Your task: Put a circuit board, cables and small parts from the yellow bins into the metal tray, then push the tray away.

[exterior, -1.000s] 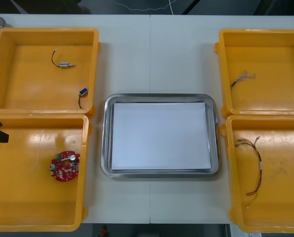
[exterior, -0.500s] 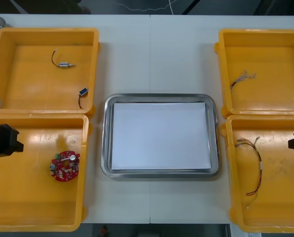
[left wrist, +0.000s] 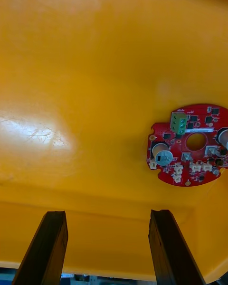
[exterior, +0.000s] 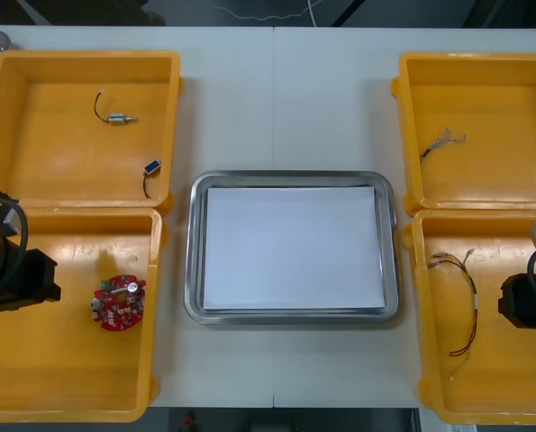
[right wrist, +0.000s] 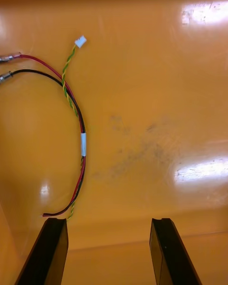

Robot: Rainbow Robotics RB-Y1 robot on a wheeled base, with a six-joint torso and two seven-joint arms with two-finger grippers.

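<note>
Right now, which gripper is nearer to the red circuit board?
Left. The left gripper, open, is just beside the circuit board, over its yellow bin; the right gripper, open, is beyond the metal tray, over the right-hand bin holding the red and yellow cable.

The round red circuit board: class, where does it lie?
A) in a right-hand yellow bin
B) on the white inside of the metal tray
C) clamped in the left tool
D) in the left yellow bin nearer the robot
D: the circuit board lies flat on the floor of the nearer left yellow bin, beyond the open left tool, and the tool does not touch it.
</note>
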